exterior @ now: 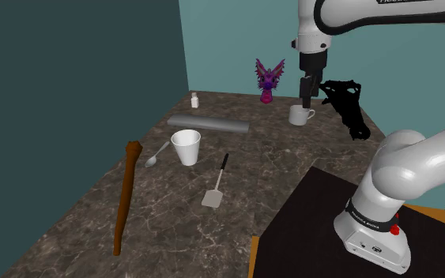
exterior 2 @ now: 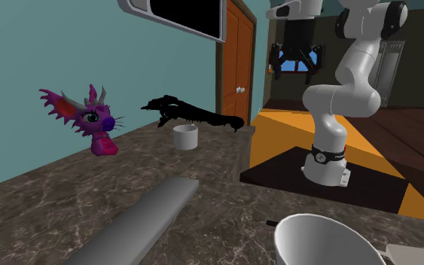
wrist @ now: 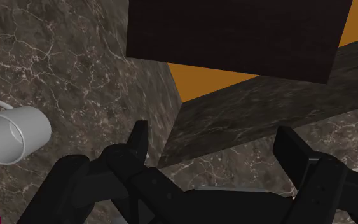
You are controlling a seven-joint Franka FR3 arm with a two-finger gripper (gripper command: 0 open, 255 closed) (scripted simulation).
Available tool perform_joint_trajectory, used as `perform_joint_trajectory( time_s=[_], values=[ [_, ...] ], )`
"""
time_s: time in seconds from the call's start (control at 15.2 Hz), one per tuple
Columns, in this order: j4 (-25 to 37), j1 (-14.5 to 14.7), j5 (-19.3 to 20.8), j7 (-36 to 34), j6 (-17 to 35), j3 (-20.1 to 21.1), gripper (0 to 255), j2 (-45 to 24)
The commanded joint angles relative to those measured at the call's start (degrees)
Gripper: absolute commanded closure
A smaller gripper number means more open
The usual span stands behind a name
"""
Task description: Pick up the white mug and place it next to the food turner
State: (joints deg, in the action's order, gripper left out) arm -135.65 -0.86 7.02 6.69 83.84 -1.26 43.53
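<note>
Probably stiff, light and smooth, the white mug (exterior: pixel 298 115) suits a rim pinch; my claw (exterior: pixel 306 98) hangs released nearby.

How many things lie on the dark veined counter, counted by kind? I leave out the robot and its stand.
Drinking vessels: 2, the white mug and the white cup
Kitchen utensils: 2, the spoon and the food turner
Purple dragon figurine: 1
Small white bottle: 1
Grey cylinder: 1
Brown stick: 1
Black gnarled object: 1
Total: 9
</note>
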Motion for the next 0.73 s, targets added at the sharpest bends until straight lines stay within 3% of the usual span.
perform_joint_trajectory(
  time_s=[0.0, 0.66],
  values=[
    [0.0, 0.0, 0.0, 0.0, 0.0, 0.0, 0, 0.0],
    [-2.19, -3.54, 6.98, 10.63, 14.75, -11.41, 0, -9.58]
  ],
)
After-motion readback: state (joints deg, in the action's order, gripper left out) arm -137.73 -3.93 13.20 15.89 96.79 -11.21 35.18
